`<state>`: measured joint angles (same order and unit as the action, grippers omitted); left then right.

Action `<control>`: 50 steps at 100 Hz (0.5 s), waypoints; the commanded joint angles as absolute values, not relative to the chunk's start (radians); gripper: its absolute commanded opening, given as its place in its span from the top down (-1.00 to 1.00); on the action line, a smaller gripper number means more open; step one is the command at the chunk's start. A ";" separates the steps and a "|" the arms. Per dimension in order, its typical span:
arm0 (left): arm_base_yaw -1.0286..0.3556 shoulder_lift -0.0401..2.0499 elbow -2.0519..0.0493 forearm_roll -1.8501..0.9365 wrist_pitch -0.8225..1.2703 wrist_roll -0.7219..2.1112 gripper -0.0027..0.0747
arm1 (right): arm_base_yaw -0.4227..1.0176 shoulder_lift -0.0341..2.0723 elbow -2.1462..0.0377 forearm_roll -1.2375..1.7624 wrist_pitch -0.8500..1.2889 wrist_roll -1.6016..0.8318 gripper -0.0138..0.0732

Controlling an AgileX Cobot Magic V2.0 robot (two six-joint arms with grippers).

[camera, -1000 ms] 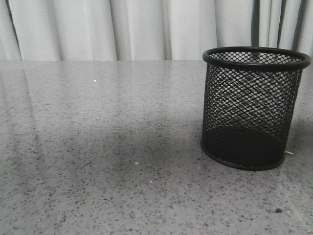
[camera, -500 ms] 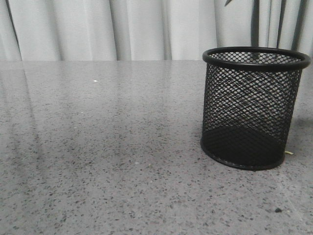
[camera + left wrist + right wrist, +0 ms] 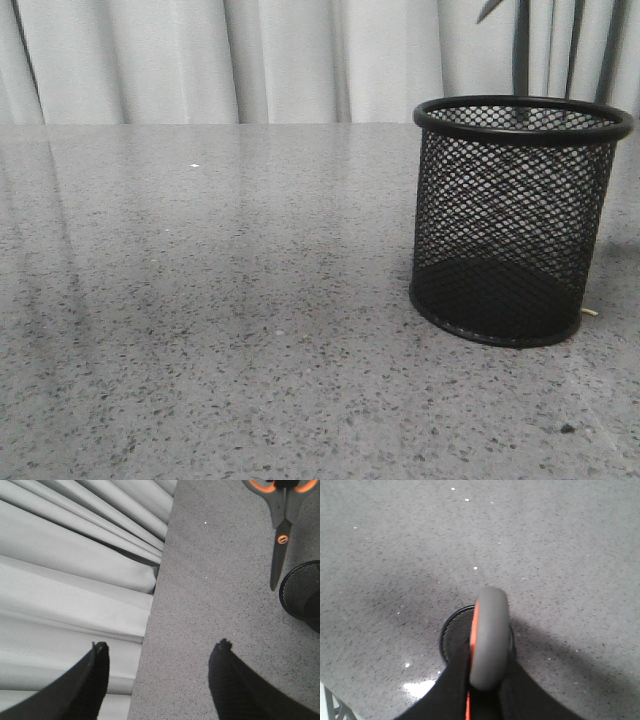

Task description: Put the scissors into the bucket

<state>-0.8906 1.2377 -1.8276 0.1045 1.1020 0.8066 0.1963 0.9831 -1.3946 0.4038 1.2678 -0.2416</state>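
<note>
In the front view, the bucket (image 3: 520, 220) is seen upright on the grey speckled surface (image 3: 220, 330), on the right side. Nothing can be made out inside it through the mesh. Only a dark blade tip of the scissors (image 3: 492, 9) is caught at the upper edge, above the left half of the bucket's rim; neither arm is shown.

In the left wrist view, the left gripper (image 3: 162, 647) is held well clear of everything, its fingers (image 3: 97, 672) spread wide with nothing between them, half over the curtain (image 3: 75, 570) at the surface edge. The scissors (image 3: 283, 532) are seen hanging in the air with blades closed, the long axis running from the orange-lined handles down to the tip, which ends just beside the bucket (image 3: 302, 592) rim rather than over its opening.

In the right wrist view, the right gripper (image 3: 482, 680) is closed on a grey handle loop of the scissors (image 3: 489, 635), viewed edge-on. The bucket (image 3: 457, 637) mouth lies directly below, mostly hidden behind the handle.

The right arm is judged the only one engaged. The coming move is judged to turn on whether the blade tip is brought inside the rim, with the long axis kept near vertical, before release
</note>
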 commanded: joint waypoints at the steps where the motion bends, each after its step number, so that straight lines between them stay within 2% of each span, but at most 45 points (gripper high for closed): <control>1: -0.897 1.216 -1.858 0.105 1.036 0.795 -0.10 | 0.230 0.952 -1.402 0.398 1.296 -0.215 0.79; 22: -0.897 1.216 -1.858 0.105 1.036 0.795 -0.10 | 0.308 0.914 -1.346 0.346 1.296 -0.169 0.79; 50: -0.897 1.216 -1.858 0.105 1.036 0.795 -0.10 | 0.313 0.918 -1.340 0.334 1.296 -0.153 0.79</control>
